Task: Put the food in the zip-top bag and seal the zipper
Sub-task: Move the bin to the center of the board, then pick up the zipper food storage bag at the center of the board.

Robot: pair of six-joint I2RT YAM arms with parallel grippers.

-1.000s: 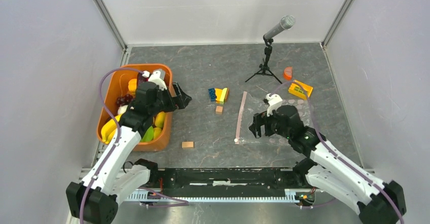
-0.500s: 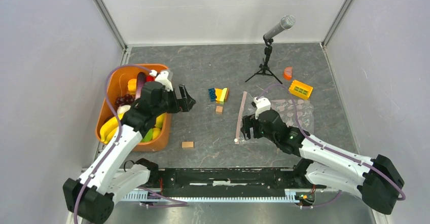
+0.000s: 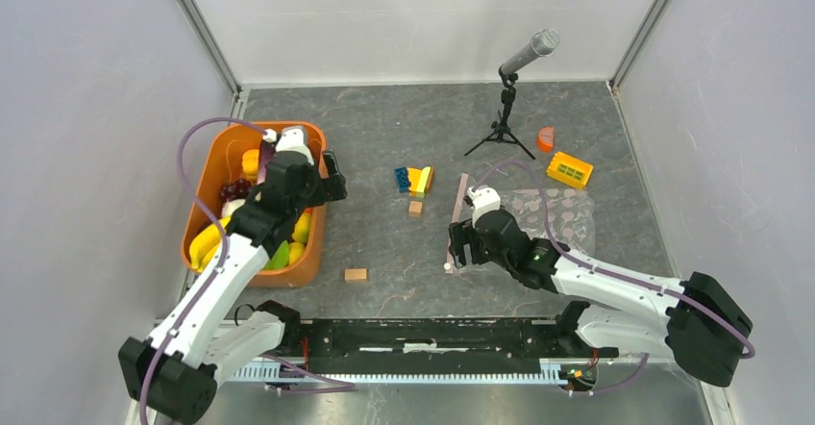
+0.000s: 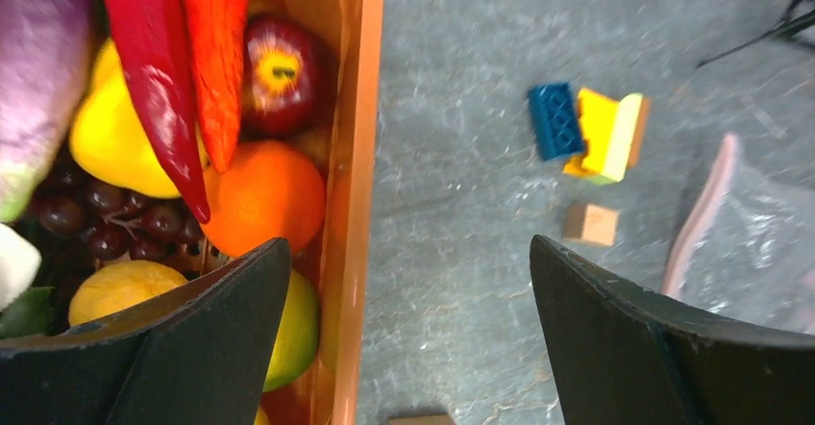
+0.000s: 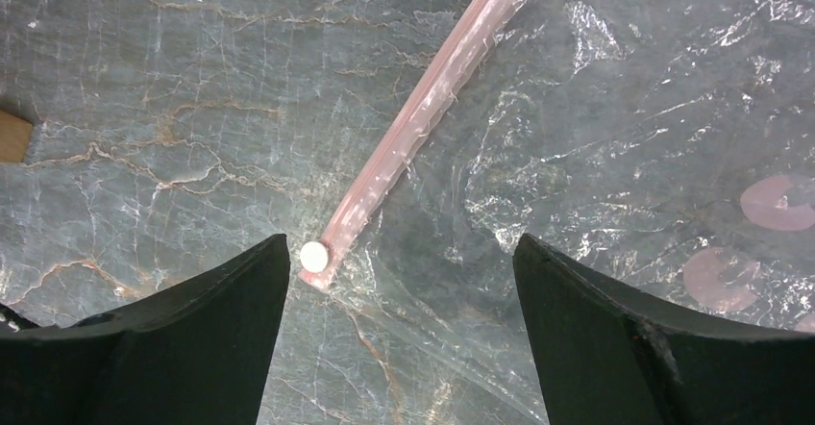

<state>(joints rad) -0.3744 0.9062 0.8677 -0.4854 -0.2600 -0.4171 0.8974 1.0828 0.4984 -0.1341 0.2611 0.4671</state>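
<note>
So right now both claws are spread wide and neither has anything in it. The left gripper [image 3: 332, 180] hangs over the right-hand rim of the orange tub [image 3: 288, 125], one finger above the fruit and the other out over the table [image 3: 384, 242]. The food [image 4: 264, 194] is all piled in that tub on the left side: a red chilli, an apple, an orange, dark grapes and a bunch of yellow and green bits. The zip-top bag [image 3: 548, 218] lies flat on the table, right of centre and well apart from the tub. The zipper [image 3: 458, 209] runs along the bag's left edge, and its little white slider [image 5: 313, 257] sits at the near end. The right gripper [image 3: 459, 250] is parked low right over that end, and from its wrist cam the slider sits between the two fingers, closer to the left one, not pinched. A few coloured building blocks [image 3: 415, 180] and two small wooden blocks [image 3: 357, 274] lie between tub and bag, plus a mic on a tripod [image 3: 514, 79] at the back.
</note>
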